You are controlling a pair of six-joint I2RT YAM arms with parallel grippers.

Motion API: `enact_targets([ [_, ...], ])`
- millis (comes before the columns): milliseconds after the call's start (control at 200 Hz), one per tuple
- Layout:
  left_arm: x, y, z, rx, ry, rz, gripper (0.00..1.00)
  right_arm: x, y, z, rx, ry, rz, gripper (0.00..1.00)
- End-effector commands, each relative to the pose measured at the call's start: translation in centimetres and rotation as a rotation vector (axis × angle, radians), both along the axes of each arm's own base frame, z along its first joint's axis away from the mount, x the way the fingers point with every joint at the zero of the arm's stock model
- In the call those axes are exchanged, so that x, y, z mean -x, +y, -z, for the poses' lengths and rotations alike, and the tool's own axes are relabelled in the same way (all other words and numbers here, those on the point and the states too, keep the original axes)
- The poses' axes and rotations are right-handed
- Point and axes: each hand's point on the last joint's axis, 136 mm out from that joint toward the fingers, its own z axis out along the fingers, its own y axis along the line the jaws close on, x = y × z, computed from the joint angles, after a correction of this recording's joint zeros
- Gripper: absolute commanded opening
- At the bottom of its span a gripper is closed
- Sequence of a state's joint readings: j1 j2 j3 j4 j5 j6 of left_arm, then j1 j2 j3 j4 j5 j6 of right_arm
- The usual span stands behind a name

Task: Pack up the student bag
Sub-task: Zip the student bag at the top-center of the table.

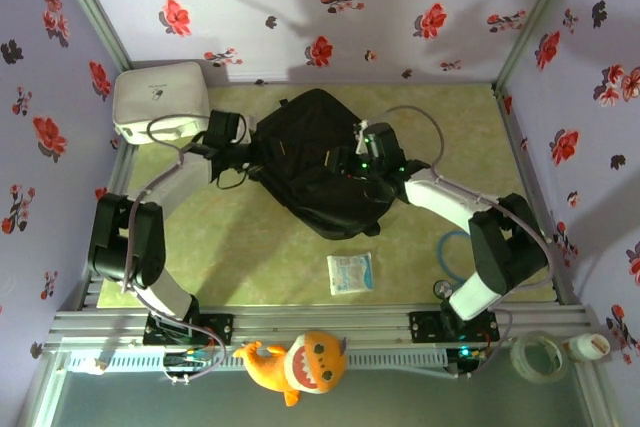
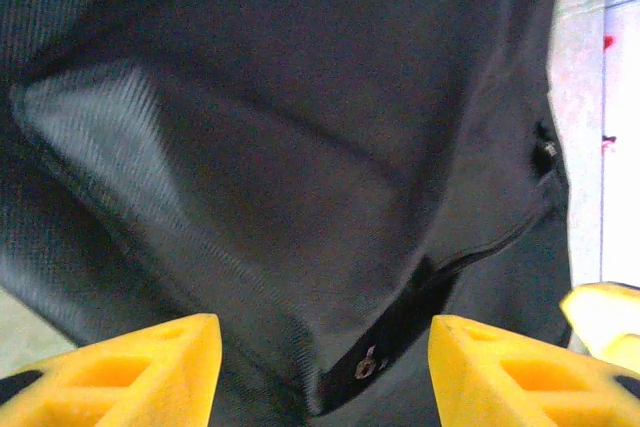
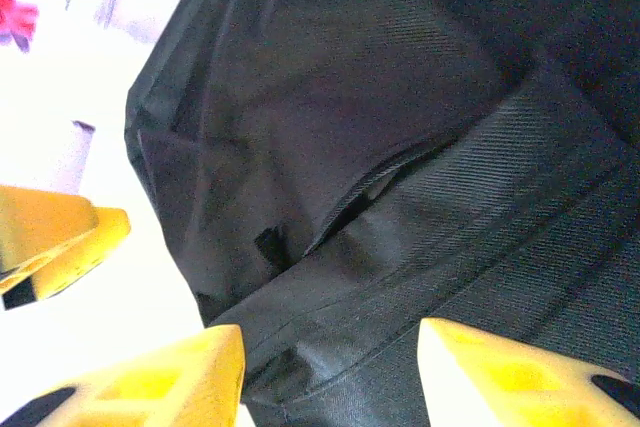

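Left end effector (image 2: 320,339): fingers apart, nothing clamped, black fabric lying just beyond the tips. Right end effector (image 3: 330,332): likewise apart, with no fabric pinched between the fingers.

Location: the student bag (image 1: 320,172) lies flat in the middle of the bench (image 1: 250,247), rounded top toward the far wall. The left arm stands at the bag's left flank and the right arm at its right flank, both low against the fabric.

Observations: the left wrist view shows a zipper slit (image 2: 445,269) running diagonally, slightly parted, with a small metal fitting near its lower end. The right wrist view shows a slit (image 3: 380,179) gaping a little, something pale inside; cannot tell what.

Other items: a small packet (image 1: 350,272) on the bench, near the bag on the robot's side; an orange plush toy (image 1: 300,362) on the front rail, well apart from the bag; a white box (image 1: 160,97) at the far left corner.

Judgement: the step in hand looks like getting the mouth open and keeping it open, since the gap is too narrow for the packet.

Method note:
- Take one lip of the slit per arm, on the seam tape rather than the loose panel, which would only bunch.
- Pull the lips apart and slightly upward, so the bag's weight holds it on the bench.
- Confirm each pinch in the wrist view before lifting.

Risk: the soft fabric slips out, or the whole bag slides.
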State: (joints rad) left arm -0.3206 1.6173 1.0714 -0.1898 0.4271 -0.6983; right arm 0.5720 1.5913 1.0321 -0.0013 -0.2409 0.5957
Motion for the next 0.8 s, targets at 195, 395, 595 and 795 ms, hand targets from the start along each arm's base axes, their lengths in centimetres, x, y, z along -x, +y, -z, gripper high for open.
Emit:
enact_targets([
  [195, 1.6, -2.1, 1.6, 0.225, -0.012, -0.058, 0.57, 0.2, 3.4, 1.1, 0.289, -0.001, -0.232, 0.51],
  [395, 2.5, -2.8, 3.3, 0.263, 0.016, -0.065, 0.52, -1.3, 5.5, 2.2, 0.305, 0.035, -0.276, 0.50],
  [595, 3.0, -3.2, 4.2, 0.252, 0.036, -0.052, 0.40, -1.6, 7.1, 3.5, 0.290, 0.075, -0.322, 0.46],
  [795, 3.0, -3.5, 4.5, 0.249, 0.042, -0.044, 0.35, -2.2, 7.4, 4.6, 0.316, 0.087, -0.318, 0.41],
])
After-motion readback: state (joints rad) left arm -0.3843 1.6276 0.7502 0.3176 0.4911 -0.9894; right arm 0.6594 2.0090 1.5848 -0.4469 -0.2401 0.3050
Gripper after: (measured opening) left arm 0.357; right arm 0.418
